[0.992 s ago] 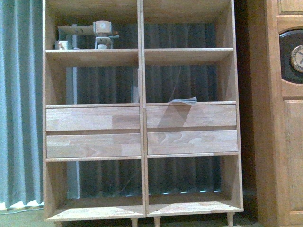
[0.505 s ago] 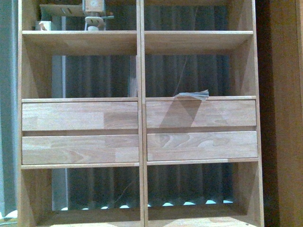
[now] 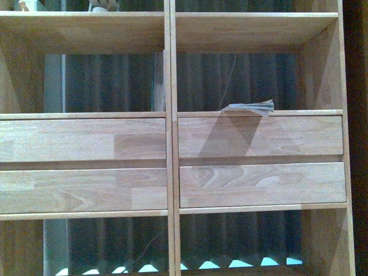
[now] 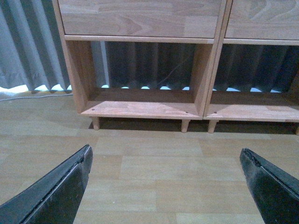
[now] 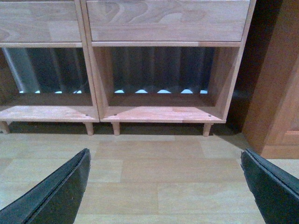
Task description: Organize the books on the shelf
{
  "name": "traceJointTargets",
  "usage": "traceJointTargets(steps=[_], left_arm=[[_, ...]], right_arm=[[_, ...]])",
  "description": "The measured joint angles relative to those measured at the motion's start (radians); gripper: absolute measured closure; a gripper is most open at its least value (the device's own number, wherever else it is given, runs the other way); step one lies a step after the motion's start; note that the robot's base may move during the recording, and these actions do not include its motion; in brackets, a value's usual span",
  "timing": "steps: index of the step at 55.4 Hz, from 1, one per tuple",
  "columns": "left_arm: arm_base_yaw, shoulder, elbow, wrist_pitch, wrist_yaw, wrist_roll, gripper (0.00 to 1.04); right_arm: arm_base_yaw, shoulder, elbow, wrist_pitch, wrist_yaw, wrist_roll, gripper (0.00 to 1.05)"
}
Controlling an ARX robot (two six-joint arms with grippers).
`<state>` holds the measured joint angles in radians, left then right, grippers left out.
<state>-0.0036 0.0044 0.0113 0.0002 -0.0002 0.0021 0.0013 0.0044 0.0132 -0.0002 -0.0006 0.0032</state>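
The light-wood shelf (image 3: 170, 86) fills the front view, with four drawer fronts across its middle. A thin pale book (image 3: 248, 107) lies flat in the right middle compartment, its corner hanging over the ledge above the upper right drawer (image 3: 259, 137). A thin dark book (image 3: 158, 81) stands upright against the centre divider in the left compartment. No arm shows in the front view. My left gripper (image 4: 166, 156) is open and empty above the floor, facing the shelf's bottom left compartment (image 4: 145, 70). My right gripper (image 5: 166, 156) is open and empty, facing the bottom right compartment (image 5: 161, 74).
Small objects (image 3: 103, 6) stand on the upper left shelf board. Grey curtains (image 4: 28, 46) hang behind and to the left of the shelf. A darker wooden cabinet (image 5: 280, 93) stands right of the shelf. Wood-plank floor (image 5: 159, 177) lies in front; short round legs (image 4: 185, 126) carry the shelf.
The front view has closed in on the shelf: the drawers and the flat book look larger, and the floor, the curtain at left and the cabinet at right have left the frame.
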Motion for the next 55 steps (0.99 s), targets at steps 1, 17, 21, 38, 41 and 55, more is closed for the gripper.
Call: traceJointTargets(steps=[1,17,21,38,41,55], left_arm=[[0.0,0.0,0.0,0.0,0.0,0.0,0.07],[0.0,0.0,0.0,0.0,0.001,0.0,0.07],[0.0,0.0,0.0,0.0,0.0,0.0,0.07],[0.0,0.0,0.0,0.0,0.0,0.0,0.07],[0.0,0.0,0.0,0.0,0.0,0.0,0.07],[0.0,0.0,0.0,0.0,0.0,0.0,0.07]], right_arm=[[0.0,0.0,0.0,0.0,0.0,0.0,0.07],[0.0,0.0,0.0,0.0,0.0,0.0,0.07],[0.0,0.0,0.0,0.0,0.0,0.0,0.07],[0.0,0.0,0.0,0.0,0.0,0.0,0.07],[0.0,0.0,0.0,0.0,0.0,0.0,0.07],[0.0,0.0,0.0,0.0,0.0,0.0,0.07]])
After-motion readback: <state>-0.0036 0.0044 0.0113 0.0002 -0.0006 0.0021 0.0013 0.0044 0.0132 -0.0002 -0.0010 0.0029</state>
